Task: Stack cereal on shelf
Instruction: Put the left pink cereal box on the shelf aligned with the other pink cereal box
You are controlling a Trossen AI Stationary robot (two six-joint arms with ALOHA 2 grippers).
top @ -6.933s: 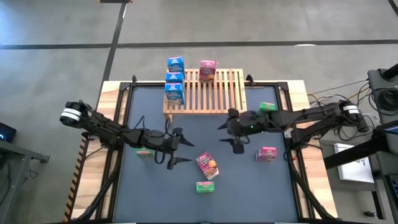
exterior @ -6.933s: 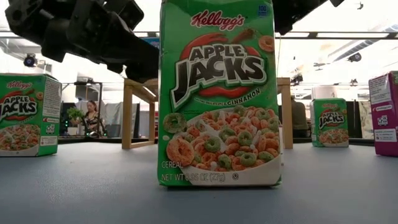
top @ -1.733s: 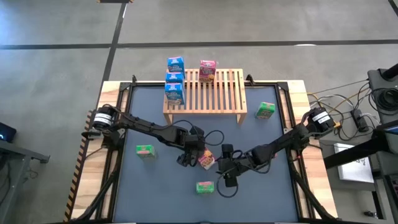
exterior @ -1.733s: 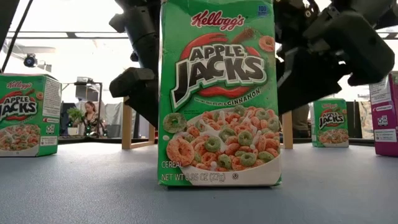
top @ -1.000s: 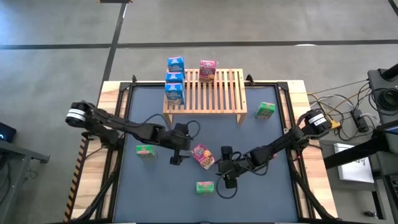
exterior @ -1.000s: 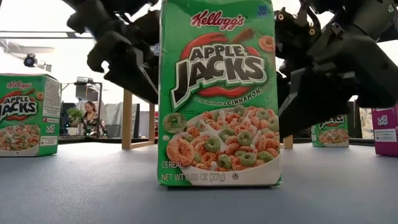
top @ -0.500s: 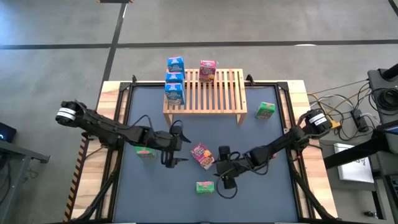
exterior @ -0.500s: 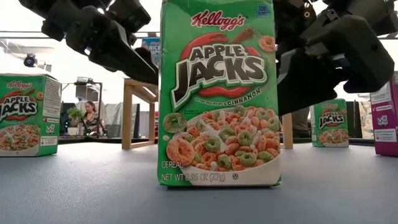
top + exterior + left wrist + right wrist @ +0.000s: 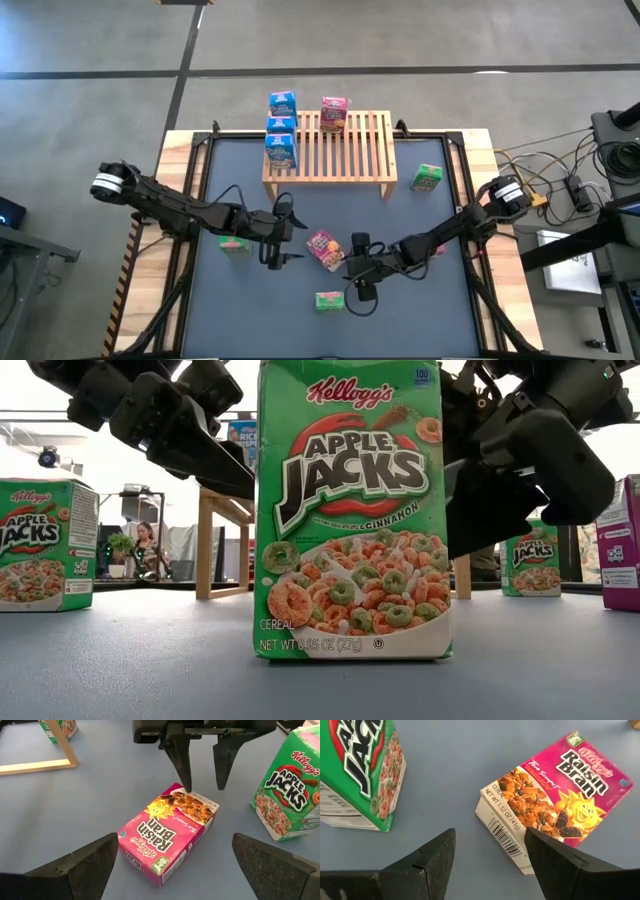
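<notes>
Upright green Apple Jacks box (image 9: 352,510); 2 more green boxes (image 9: 45,542) behind.

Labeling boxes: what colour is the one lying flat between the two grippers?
Pink/magenta, the Raisin Bran box, with a yellow sun on its front. Left wrist view shows it best.

Place: a robotics lab or test workspace.
Floor: bare grey concrete (image 9: 420,35) with dark seam lines around the desk (image 9: 440,300).
Right edge of desk: loose cables (image 9: 560,185) and dark equipment (image 9: 620,140).
Background: ceiling lights (image 9: 45,457), and a person (image 9: 148,550) far behind, at a workstation.
</notes>
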